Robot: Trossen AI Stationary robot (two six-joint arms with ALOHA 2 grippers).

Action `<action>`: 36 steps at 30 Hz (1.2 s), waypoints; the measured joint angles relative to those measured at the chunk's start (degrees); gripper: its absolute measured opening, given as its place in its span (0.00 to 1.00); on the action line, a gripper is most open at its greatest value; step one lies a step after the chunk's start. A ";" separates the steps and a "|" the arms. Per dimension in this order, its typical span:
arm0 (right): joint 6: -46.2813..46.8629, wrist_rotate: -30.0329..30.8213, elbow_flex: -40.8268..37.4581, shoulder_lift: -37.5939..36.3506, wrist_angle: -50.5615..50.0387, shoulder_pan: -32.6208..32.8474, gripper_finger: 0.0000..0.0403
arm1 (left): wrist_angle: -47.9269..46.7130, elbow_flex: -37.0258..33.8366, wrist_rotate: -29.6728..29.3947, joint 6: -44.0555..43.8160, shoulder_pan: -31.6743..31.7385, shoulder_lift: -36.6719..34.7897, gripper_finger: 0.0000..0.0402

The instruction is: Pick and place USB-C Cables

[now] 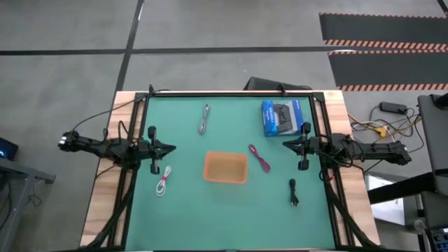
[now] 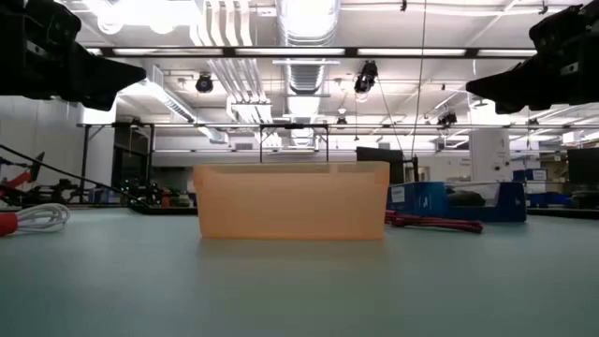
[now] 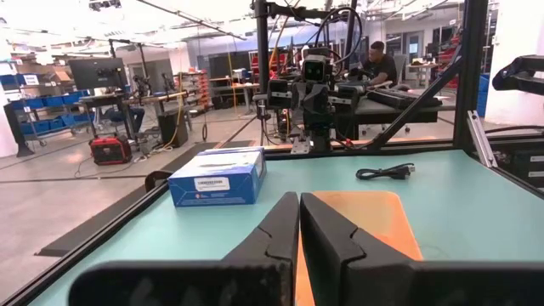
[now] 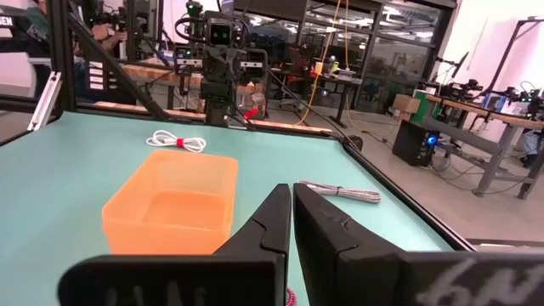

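The white cable bundle [image 1: 164, 182] lies near the table's left side, below my left gripper [image 1: 170, 148], which hovers shut above the table. The silver-grey bundle [image 1: 204, 119] lies toward the far edge. The magenta bundle [image 1: 259, 157] lies just right of the orange tray [image 1: 225, 168]. The black bundle [image 1: 294, 192] lies near the right side, toward the near edge. My right gripper [image 1: 287, 144] hovers shut, right of the magenta bundle. Both grippers point at each other across the tray. The left wrist view shows the black bundle [image 3: 384, 172]; the right wrist view shows the white [image 4: 177, 141] and silver-grey [image 4: 340, 192] bundles.
A blue box [image 1: 283, 117] picturing a black controller lies at the far right of the green mat, close to the right gripper. The orange tray [image 2: 292, 201] stands in the table's middle. Black frame rails run along the table's left and right sides.
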 joint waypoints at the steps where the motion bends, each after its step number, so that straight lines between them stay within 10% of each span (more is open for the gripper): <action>1: -0.01 -0.01 -0.01 0.00 -0.01 0.01 0.02 | 0.00 0.00 0.01 -0.01 0.00 0.00 0.00; 36: 0.62 3.03 0.01 -0.01 1.91 0.01 0.02 | 8.72 0.00 -0.01 -5.86 0.01 -0.01 0.00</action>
